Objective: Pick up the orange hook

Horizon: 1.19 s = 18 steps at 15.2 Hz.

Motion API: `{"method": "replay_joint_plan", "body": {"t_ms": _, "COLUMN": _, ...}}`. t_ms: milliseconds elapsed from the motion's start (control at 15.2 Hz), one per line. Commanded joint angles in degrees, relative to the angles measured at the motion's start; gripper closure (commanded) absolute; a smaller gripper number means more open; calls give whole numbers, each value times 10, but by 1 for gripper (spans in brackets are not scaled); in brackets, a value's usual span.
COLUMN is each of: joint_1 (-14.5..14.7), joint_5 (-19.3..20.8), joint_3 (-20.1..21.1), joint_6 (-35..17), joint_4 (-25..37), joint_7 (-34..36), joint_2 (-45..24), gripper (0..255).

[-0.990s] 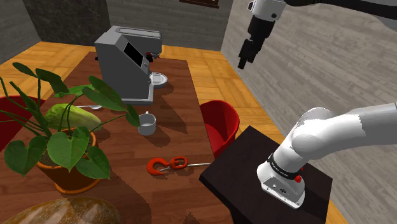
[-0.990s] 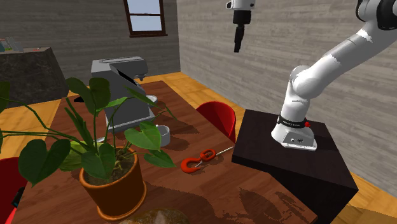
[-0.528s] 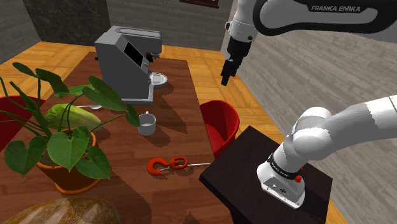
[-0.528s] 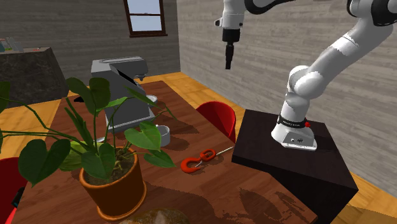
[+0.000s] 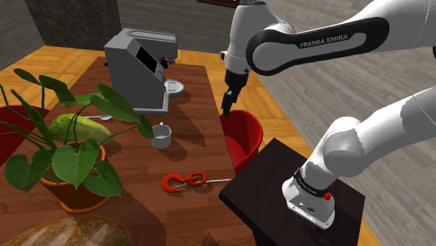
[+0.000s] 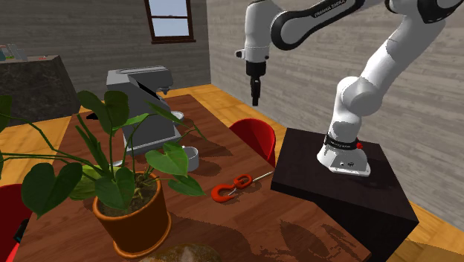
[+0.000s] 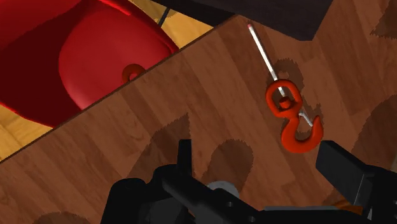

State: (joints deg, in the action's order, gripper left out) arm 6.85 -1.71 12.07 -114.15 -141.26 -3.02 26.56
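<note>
I was still on the approach. The hand (image 5: 226,108) hung in the air with its fingers wide apart and nothing between them, above the red chair (image 5: 242,137) at the edge of the bench (image 5: 192,119). The orange hook (image 5: 183,182) lay flat on the bench near the corner of the stand (image 5: 258,189), at about 7 o'clock from the hand in the shoulder view and well apart from it. A thin silver rod (image 7: 262,52) ran from its eye, though I could not tell whether it was fastened there. In the wrist view the hook sat off-centre, nearer one finger. I judged the next move was to carry the hand over the hook, centre it, descend and close. Compared with a second before, the hand had dropped from high at 1 o'clock toward the bench. The hook had not moved.
</note>
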Motion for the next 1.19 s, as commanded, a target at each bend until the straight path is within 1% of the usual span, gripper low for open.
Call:
{"method": "replay_joint_plan", "body": {"t_ms": 0, "joint_1": 8, "joint_5": 2, "joint_3": 16, "joint_6": -30, "joint_4": -4, "joint_7": 5, "joint_2": -29, "gripper": 0}}
{"method": "replay_joint_plan", "body": {"t_ms": 330, "joint_1": 22, "joint_5": 21, "joint_3": 51, "joint_6": -107, "joint_4": -4, "joint_7": 18, "joint_2": -117, "gripper": 0}}
{"method": "replay_joint_plan", "body": {"t_ms": 594, "joint_1": 30, "joint_5": 53, "joint_3": 77, "joint_6": -162, "joint_4": 7, "joint_7": 39, "joint_2": -195, "gripper": 0}}
{"method": "replay_joint_plan", "body": {"t_ms": 858, "joint_1": 40, "joint_5": 103, "joint_3": 96, "joint_6": -210, "joint_4": 28, "joint_7": 70, "joint_2": -280, "gripper": 0}}
{"method": "replay_joint_plan", "body": {"t_ms": 1122, "joint_1": 60, "joint_5": 167, "joint_3": 102, "joint_6": -246, "joint_4": 58, "joint_7": 109, "joint_2": -368, "gripper": 0}}
